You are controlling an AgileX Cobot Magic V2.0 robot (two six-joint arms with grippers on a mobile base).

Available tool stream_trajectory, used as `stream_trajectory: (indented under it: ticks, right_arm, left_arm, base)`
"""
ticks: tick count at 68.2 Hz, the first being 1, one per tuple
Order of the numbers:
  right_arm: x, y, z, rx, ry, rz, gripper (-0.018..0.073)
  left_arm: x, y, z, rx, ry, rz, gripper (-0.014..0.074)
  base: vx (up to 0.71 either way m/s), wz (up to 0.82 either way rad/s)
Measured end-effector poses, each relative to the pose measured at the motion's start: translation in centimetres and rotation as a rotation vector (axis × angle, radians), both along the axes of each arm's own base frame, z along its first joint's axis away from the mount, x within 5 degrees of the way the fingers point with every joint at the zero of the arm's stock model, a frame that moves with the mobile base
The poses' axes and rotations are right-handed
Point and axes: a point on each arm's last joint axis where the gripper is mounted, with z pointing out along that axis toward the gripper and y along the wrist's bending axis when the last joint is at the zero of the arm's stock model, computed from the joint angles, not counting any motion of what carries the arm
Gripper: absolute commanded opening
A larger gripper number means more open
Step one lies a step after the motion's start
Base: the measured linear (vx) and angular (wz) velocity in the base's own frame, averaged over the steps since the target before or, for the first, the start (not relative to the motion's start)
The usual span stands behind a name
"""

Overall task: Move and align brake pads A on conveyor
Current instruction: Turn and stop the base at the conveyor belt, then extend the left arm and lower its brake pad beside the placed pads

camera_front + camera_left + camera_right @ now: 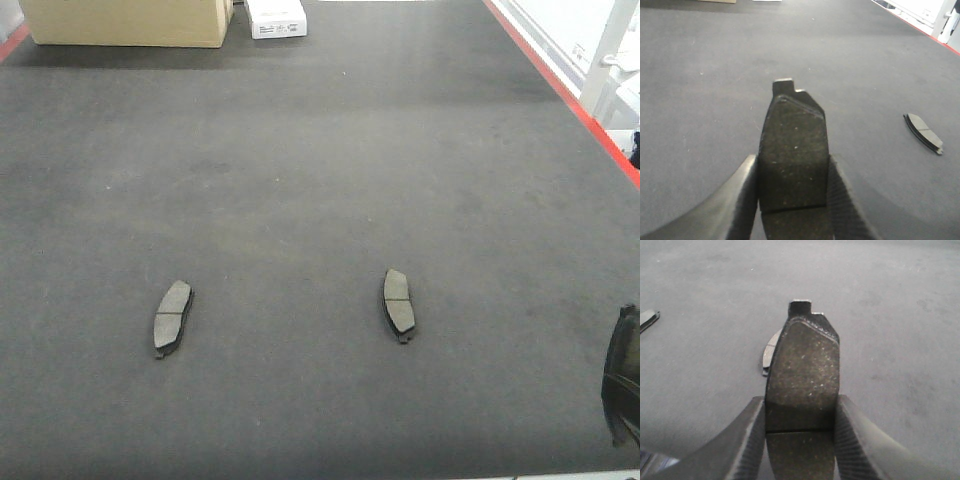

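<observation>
Two brake pads A lie flat on the dark conveyor (pixel 320 180), lengthwise front to back: one at the left (pixel 173 317), one right of the middle (pixel 398 303). In the left wrist view my left gripper (pixel 792 165) is shut on a third pad (pixel 794 135), held above the belt, with a lying pad (pixel 923 132) off to its right. My right gripper (pixel 801 407) is shut on a fourth pad (pixel 805 370). It half hides a lying pad (pixel 769 354); another (pixel 647 319) shows at the far left. A dark shape (pixel 622 385) at the front view's right edge belongs to the right arm's end.
A cardboard box (pixel 125 22) and a small white box (pixel 276 17) stand at the belt's far end. A red edge strip (pixel 570 95) runs along the right side, with a white frame post (pixel 607 60) beyond it.
</observation>
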Motion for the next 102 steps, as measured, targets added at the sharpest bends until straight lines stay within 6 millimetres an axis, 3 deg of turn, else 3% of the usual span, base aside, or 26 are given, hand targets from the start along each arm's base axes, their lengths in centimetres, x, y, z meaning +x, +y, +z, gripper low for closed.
stream_trajectory:
  ticks: [102]
  right_arm:
    - [-0.01,0.00,-0.02,-0.001,0.002,0.000,0.0014]
  left_arm:
    - [0.00,0.00,0.00,0.000,0.000,0.000,-0.0006]
  base:
    - [0.01,0.01]
